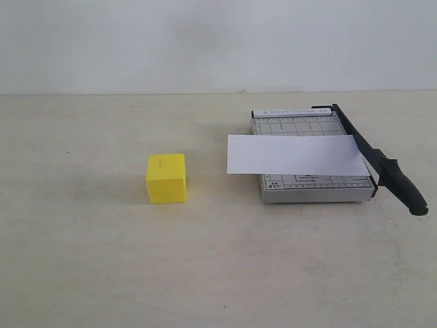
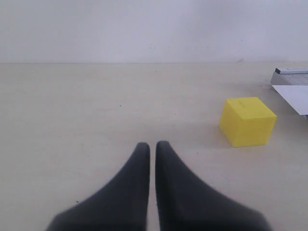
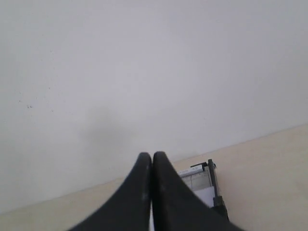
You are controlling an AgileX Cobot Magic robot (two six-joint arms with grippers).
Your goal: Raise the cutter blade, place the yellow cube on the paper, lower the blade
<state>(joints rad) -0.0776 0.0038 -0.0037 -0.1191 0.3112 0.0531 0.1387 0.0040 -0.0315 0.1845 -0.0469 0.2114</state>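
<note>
The yellow cube [image 1: 166, 178] sits on the table left of the grey cutter base [image 1: 311, 188]; it also shows in the left wrist view [image 2: 247, 121]. The white paper [image 1: 293, 154] lies across the base, and a corner of the paper [image 2: 294, 97] reaches that wrist view. The black cutter blade [image 1: 377, 162] lies lowered along the base's right side. My left gripper [image 2: 152, 145] is shut and empty, well short of the cube. My right gripper [image 3: 152, 156] is shut and empty, with the cutter blade [image 3: 213, 183] beyond its tips. Neither gripper appears in the exterior view.
The beige table [image 1: 102, 260] spreads around the objects, and a pale wall [image 1: 205, 41] rises behind its far edge.
</note>
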